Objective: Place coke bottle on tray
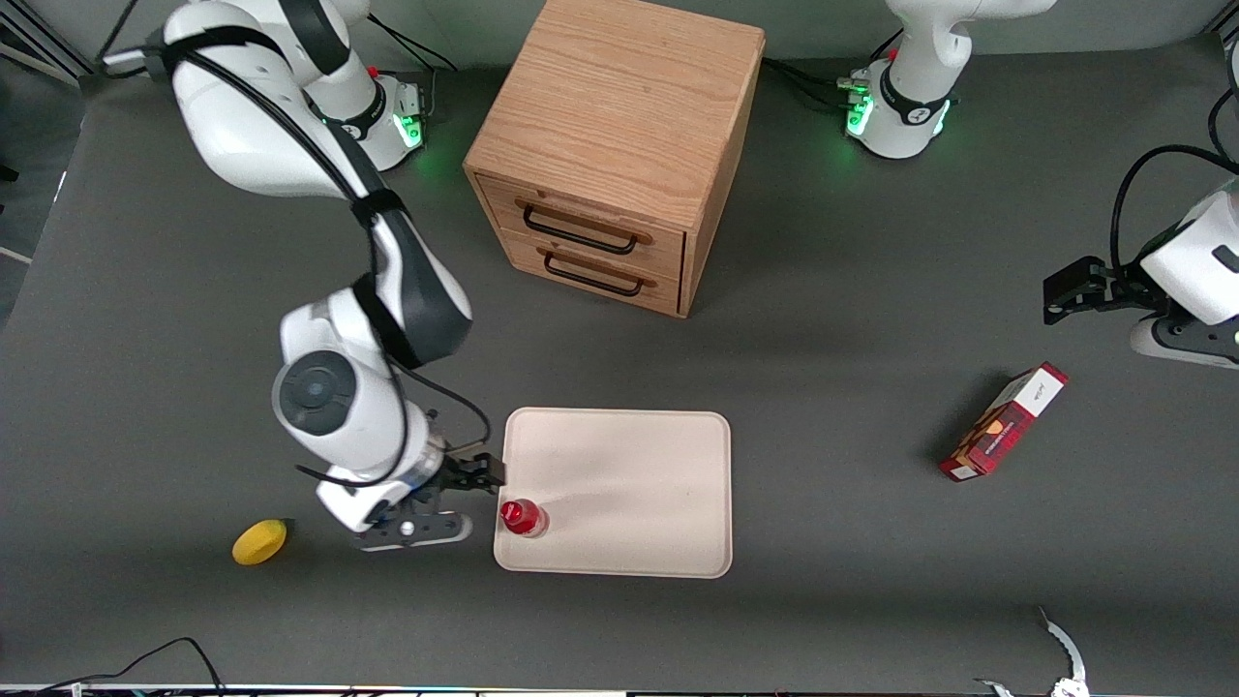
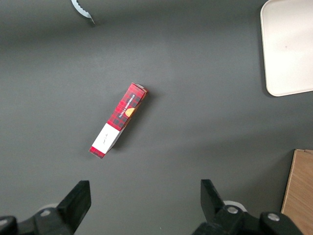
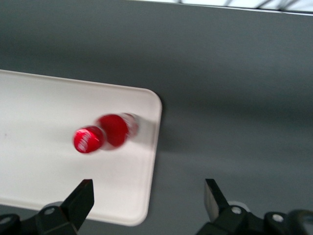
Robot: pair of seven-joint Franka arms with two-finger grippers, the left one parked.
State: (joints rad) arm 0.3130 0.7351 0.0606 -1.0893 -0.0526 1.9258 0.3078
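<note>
The coke bottle, small and red with a red cap, stands upright on the cream tray, just inside the tray's corner nearest the working arm and the front camera. My right gripper is open and empty, high over the table just off that tray edge, a short gap from the bottle. In the right wrist view the bottle stands on the tray, apart from the open gripper, whose jaws straddle the tray's corner. A corner of the tray shows in the left wrist view.
A yellow lemon lies on the table beside the gripper, toward the working arm's end. A wooden drawer cabinet stands farther from the front camera than the tray. A red-and-white box lies toward the parked arm's end.
</note>
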